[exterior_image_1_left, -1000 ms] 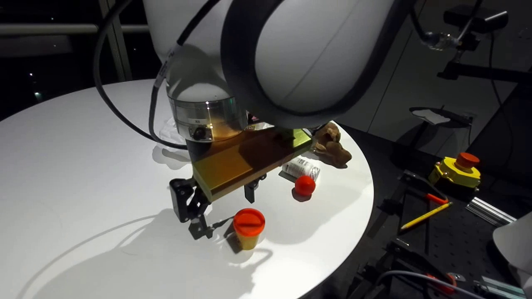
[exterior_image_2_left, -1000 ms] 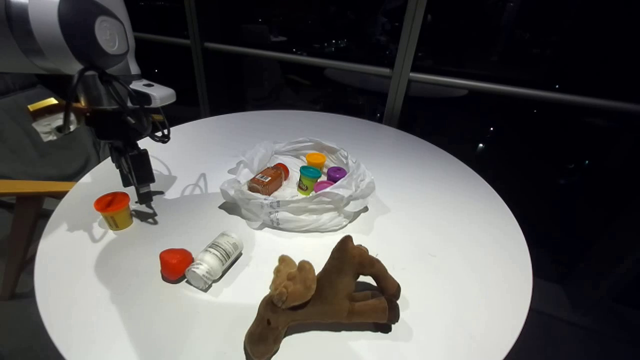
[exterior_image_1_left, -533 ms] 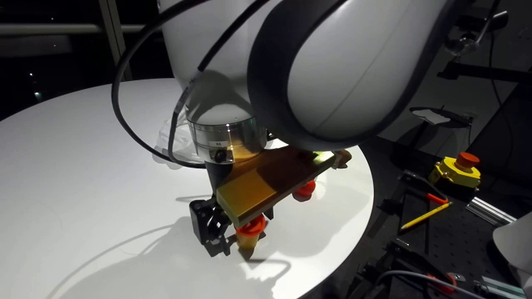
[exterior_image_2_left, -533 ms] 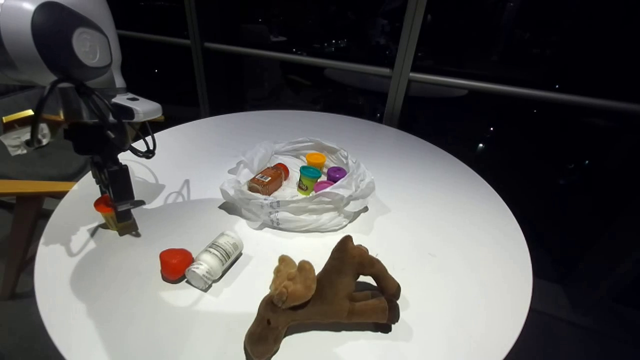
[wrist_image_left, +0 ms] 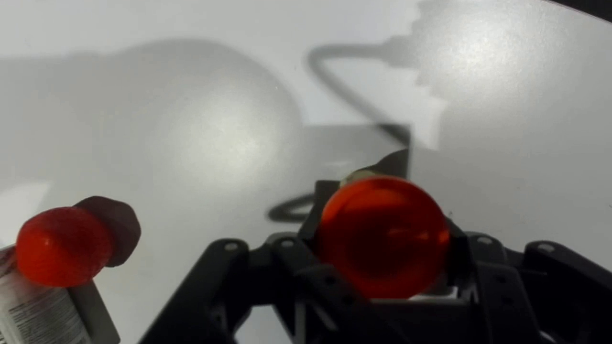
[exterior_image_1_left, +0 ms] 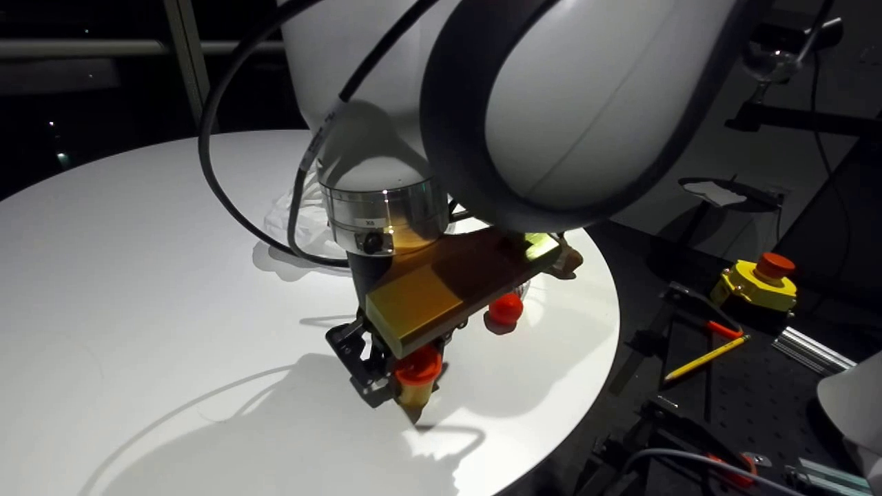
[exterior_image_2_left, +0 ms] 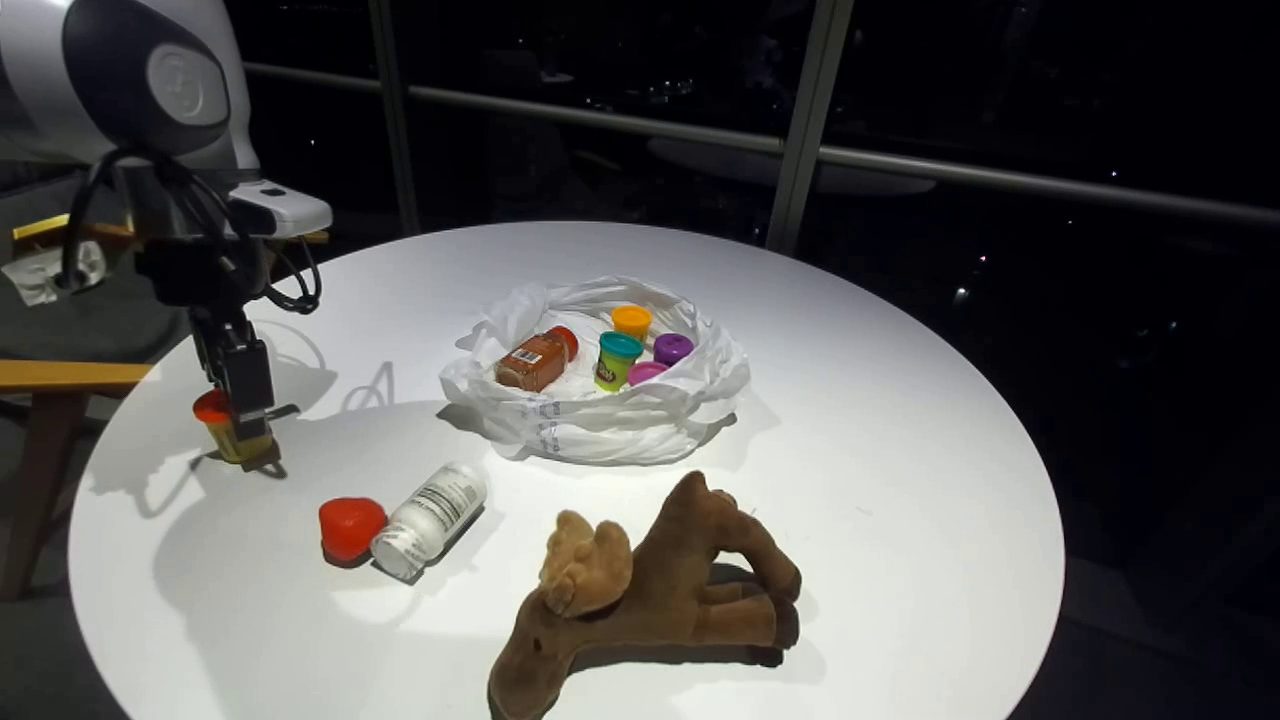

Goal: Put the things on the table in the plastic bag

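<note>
The job looked just past halfway. In an exterior view the plastic bag (exterior_image_2_left: 610, 437) lay open near mid-frame, five things already in it: a red-capped brown jar (exterior_image_2_left: 533, 362), a teal-lidded tub (exterior_image_2_left: 617, 362), an orange-lidded tub (exterior_image_2_left: 631, 320), a purple-lidded tub (exterior_image_2_left: 673, 348) and a pink-lidded tub (exterior_image_2_left: 648, 372). Four were left outside on the white table (exterior_image_2_left: 900, 560): a white bottle (exterior_image_2_left: 432, 520) and a red lump (exterior_image_2_left: 351, 527) close together at lower left, a plush moose (exterior_image_2_left: 660, 605) at bottom centre, and the red-lidded tub (exterior_image_1_left: 417, 374) toward the left of the frame. Around that tub the gripper (wrist_image_left: 385, 234) stood partly closed, its fingers against both sides, seemingly holding it; the carry to the bag was not yet made.
</note>
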`<state>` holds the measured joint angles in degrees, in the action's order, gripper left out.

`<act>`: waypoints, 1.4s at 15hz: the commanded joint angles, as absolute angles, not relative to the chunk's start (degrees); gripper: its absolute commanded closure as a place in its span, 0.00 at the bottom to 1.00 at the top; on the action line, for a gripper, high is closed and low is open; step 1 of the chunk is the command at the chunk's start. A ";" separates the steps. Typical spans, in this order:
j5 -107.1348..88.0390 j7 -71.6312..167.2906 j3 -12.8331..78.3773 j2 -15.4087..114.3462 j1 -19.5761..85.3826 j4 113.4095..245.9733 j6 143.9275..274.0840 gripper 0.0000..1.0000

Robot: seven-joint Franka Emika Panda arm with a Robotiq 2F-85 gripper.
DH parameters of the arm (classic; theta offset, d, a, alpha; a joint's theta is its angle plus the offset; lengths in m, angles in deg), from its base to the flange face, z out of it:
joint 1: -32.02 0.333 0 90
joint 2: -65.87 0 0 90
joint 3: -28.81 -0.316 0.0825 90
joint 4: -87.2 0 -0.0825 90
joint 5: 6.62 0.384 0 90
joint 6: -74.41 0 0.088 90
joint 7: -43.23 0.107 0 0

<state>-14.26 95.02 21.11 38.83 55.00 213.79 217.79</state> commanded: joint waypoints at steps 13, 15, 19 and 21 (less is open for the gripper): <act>-25.11 104.99 33.67 41.19 47.41 199.36 211.66 0.76; -24.02 104.58 34.12 36.41 46.46 194.46 209.73 0.76; -21.76 104.09 34.57 28.96 45.61 187.22 207.07 0.76; -20.58 104.36 34.73 26.61 45.11 185.03 206.67 0.76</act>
